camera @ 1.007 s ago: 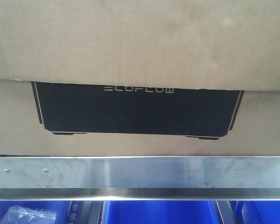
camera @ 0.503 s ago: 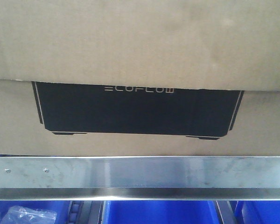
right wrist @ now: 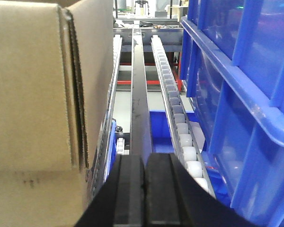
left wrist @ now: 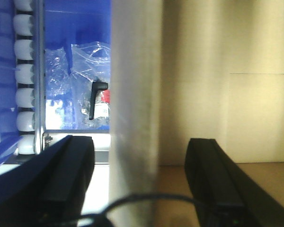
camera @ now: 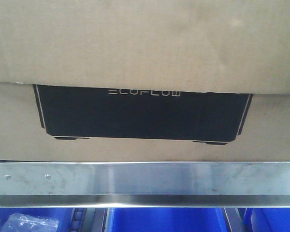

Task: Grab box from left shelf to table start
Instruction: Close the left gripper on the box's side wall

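The right gripper (right wrist: 144, 187) has its fingers pressed together, empty, with the ECOFLOW carton (right wrist: 38, 94) at its 9 o'clock. The left gripper (left wrist: 139, 187) gapes wide, grasping nothing. Farther off, the carton sits on the left shelf (camera: 145, 179), with blue bins (camera: 159, 220) at 6 o'clock.

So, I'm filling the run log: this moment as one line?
box on left shelf, not gripped | left gripper open, facing box | right gripper shut, empty, beside box | table not in view
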Action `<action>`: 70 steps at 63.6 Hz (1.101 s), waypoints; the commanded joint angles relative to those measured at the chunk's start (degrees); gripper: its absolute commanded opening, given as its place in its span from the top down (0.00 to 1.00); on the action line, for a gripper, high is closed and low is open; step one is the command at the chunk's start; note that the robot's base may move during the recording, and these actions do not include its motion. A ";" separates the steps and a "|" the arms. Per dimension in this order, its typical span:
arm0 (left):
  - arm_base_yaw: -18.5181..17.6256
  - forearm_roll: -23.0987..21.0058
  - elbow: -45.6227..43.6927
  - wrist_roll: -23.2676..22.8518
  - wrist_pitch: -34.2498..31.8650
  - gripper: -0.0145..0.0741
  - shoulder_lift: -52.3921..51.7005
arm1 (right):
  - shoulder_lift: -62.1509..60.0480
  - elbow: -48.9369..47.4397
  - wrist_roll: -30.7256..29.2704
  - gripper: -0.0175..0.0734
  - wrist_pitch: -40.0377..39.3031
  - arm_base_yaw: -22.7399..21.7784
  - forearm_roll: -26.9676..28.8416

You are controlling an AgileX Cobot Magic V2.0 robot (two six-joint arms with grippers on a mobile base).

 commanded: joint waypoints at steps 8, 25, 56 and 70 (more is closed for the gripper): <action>-0.05 0.51 -1.48 -0.73 4.71 0.46 -1.75 | 0.22 -0.22 -0.30 0.75 -4.81 -0.26 -0.23; -0.05 0.63 -1.48 -0.73 4.71 0.56 -1.75 | 0.22 -0.22 -0.30 0.75 -4.81 -0.26 -0.23; -0.05 0.90 -1.48 -0.95 4.71 0.85 -1.75 | 0.22 -0.22 -0.30 0.75 -4.81 -0.26 -0.23; -0.05 -1.40 -1.48 -0.95 4.71 0.85 -1.75 | 0.22 -0.22 -0.30 0.75 -4.81 -0.26 -0.23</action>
